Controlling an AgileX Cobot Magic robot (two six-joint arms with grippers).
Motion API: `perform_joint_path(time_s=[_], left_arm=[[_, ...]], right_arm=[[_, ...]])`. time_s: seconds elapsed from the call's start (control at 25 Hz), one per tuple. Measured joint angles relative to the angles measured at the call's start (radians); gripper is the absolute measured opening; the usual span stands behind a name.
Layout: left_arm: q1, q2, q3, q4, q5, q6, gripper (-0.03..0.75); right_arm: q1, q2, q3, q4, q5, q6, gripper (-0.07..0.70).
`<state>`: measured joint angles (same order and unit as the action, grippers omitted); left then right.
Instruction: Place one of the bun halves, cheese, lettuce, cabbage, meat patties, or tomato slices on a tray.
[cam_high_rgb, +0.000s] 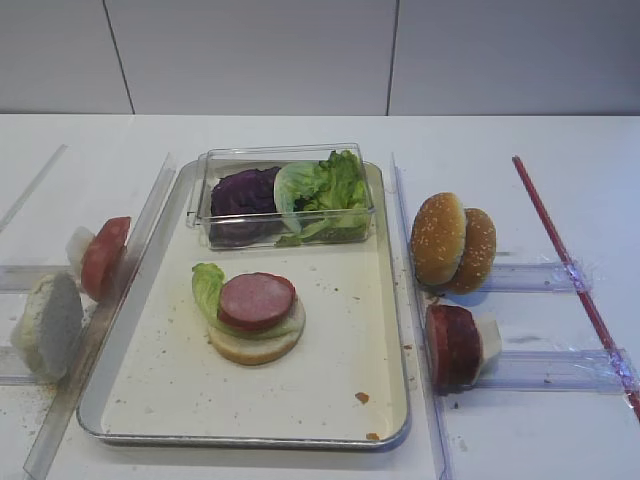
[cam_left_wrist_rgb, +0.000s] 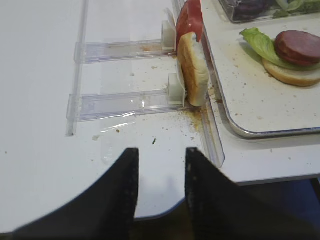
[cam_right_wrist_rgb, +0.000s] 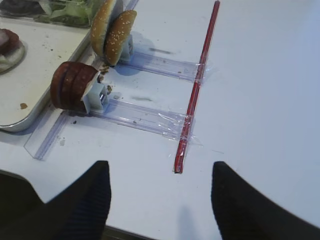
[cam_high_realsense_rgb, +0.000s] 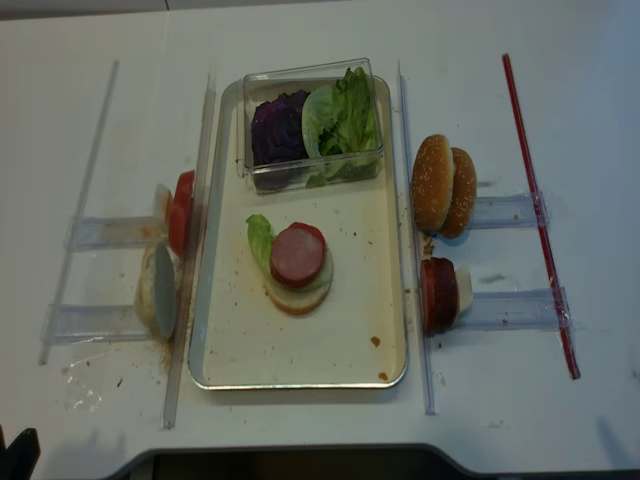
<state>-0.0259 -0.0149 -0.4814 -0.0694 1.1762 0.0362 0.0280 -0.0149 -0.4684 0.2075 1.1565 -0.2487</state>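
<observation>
While both claws sit high over the near tabletop edge holding nothing, the burger stack on the tray is part-built
Right claw (cam_right_wrist_rgb: 159, 200) is spread wide over bare tabletop (cam_high_rgb: 520, 140), near end of red rod (cam_right_wrist_rgb: 196, 87) just ahead of it; left claw (cam_left_wrist_rgb: 161, 185) has only a narrow gap between fingers, nothing in it. Tray (cam_high_rgb: 385, 330) centre: bottom bun (cam_high_rgb: 255, 345), lettuce leaf (cam_high_rgb: 207, 285) and one meat patty (cam_high_rgb: 256, 300) stacked, clear box (cam_high_rgb: 285, 195) of purple cabbage (cam_high_rgb: 243, 192) and lettuce at far end. Right of tray: two seeded bun tops (cam_high_rgb: 452, 243) on edge in a clear rack, spare patties (cam_high_rgb: 453, 347) on edge in the next rack. Left of tray: tomato slices (cam_high_rgb: 104, 256) and pale bun round (cam_high_rgb: 47, 325) on edge
</observation>
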Motion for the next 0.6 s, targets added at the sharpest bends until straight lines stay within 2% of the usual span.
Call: perform_joint_path(time_s=[0.6], left_arm=[[0.000,0.000,0.000,0.000,0.000,0.000,0.223]], right_arm=[[0.000,0.000,0.000,0.000,0.000,0.000,0.456]])
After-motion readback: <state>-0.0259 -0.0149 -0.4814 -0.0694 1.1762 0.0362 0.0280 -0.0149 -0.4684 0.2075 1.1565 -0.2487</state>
